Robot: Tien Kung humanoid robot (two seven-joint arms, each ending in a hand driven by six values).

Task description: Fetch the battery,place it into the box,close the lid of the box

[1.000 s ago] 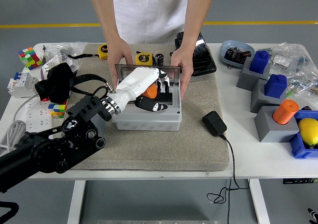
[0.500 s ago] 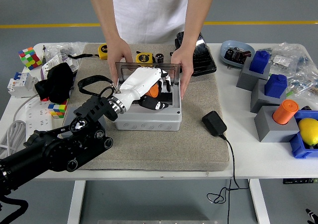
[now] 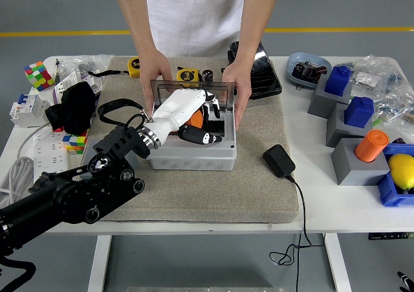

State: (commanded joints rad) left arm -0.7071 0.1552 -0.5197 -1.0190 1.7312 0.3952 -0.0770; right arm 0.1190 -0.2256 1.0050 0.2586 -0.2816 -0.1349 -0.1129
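Observation:
A grey plastic box [image 3: 194, 156] stands on the beige mat [image 3: 259, 195], its clear lid [image 3: 224, 92] upright at the back. My left hand [image 3: 208, 122], white with black fingertips, reaches into the open box from the left. Its fingers are curled around an orange battery [image 3: 195, 118], held inside the box just below the rim. A person at the far side steadies the box with one hand [image 3: 157, 72] at its back left corner and the other hand [image 3: 237, 88] on its right side. My right arm is out of view but for the fingertips at the bottom right edge.
A black power adapter [image 3: 279, 160] with its cable lies right of the box. Two tape measures [image 3: 187, 76] and a black tray [image 3: 259, 75] lie behind it. Grey stands with blue blocks [image 3: 359, 111], an orange cylinder [image 3: 370, 145] and a lemon [image 3: 402, 170] are at right. Puzzle cubes [image 3: 39, 75] sit at left.
My left forearm has swung a little forward and to the right. The hand stays in the box with the battery, shifted only slightly. The person's hands have not moved.

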